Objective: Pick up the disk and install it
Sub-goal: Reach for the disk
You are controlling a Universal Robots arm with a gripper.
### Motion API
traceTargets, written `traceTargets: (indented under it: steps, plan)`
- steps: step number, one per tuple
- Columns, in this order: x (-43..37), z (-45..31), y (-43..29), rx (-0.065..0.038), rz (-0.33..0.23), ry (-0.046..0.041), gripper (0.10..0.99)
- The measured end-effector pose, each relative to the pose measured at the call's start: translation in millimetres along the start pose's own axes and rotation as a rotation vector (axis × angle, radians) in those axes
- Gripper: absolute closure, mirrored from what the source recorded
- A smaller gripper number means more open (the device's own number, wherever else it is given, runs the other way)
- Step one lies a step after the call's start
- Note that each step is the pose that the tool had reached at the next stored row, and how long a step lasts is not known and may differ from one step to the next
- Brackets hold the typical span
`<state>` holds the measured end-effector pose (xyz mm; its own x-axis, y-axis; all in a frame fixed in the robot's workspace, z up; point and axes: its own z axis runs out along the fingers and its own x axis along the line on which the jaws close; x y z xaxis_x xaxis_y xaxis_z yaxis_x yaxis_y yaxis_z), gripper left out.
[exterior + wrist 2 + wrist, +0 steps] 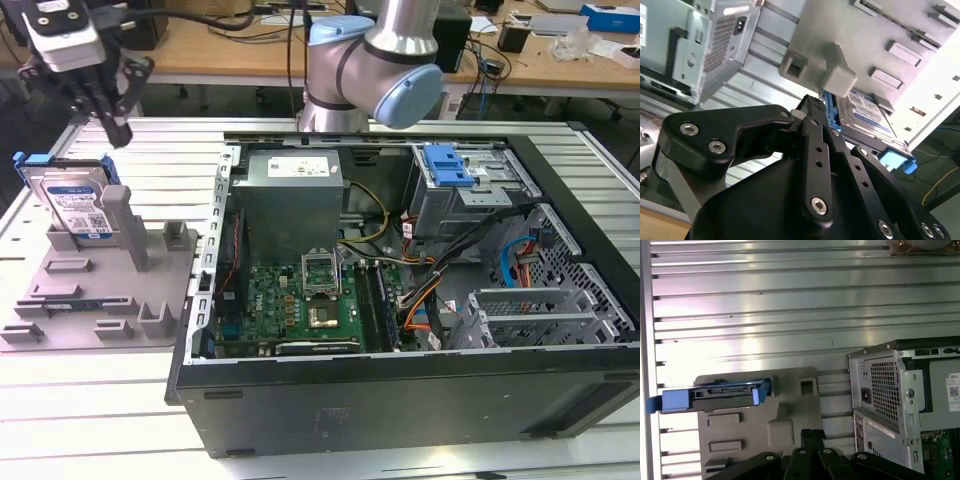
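Well, gripper [117, 133] hovers near disk [78, 208], seemingly closed.

Disk [78, 205] stands on edge in a rack [110, 295] slot, just below the fingers [113, 122] and apart from them, w/ a post [120, 215] just beside it. Rack lies on the table [100, 420]. From the fingers toward the exterior view's right: rack, then PC case [400, 400] — lying open side up. Inside, power supply [292, 190] sits in the corner nearest the fingers; mobo [300, 305] is beside it; drive cage [460, 190] is farther off.
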<state>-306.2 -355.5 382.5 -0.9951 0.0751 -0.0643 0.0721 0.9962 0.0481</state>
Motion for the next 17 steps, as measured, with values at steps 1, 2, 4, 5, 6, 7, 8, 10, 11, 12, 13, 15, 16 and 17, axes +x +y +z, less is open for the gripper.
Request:
traceTargets:
  steps: [1, 2, 4, 5, 6, 7, 8, 10, 11, 12, 13, 15, 16, 17]
  plan:
    - [4.4, 0.0, 1.0, 0.0, 0.0, 0.0005, 0.98]
    - [10.5, 0.0, 2.4, 0.0, 0.0, 0.0012, 0.98]
    - [19.8, 0.1, 4.5, 0.0, 0.0, 0.0024, 0.98]
    - [28.4, 0.1, 6.6, 0.0, 0.0, 0.0035, 0.98]
    - [32.3, 0.1, 7.5, 0.0, 0.0, 0.004, 0.98]
    - [36.7, 0.1, 8.5, 0.0, 0.0, 0.0046, 0.98]
    - [44.3, 0.2, 10.3, 0.0, 0.0, 0.0055, 0.98]
    - [52.7, 0.1, 12.3, 0.001, 0.0, 0.0069, 0.98]
    - [57.3, 0.0, 13.3, 0.001, 0.001, 0.0082, 0.98]
    - [58.0, 0.0, 13.4, 0.001, 0.001, 0.0087, 0.98]
    - [58.0, 0.0, 13.4, 0.001, 0.0, 0.0088, 0.98]
    - [58.1, -0.1, 13.4, 0.001, 0.001, 0.009, 0.98]
    - [58.1, -0.1, 13.4, 0.001, 0.001, 0.009, 0.98]
    - [59.1, -0.1, 13.4, 0.001, 0.0, 0.009, 0.98]
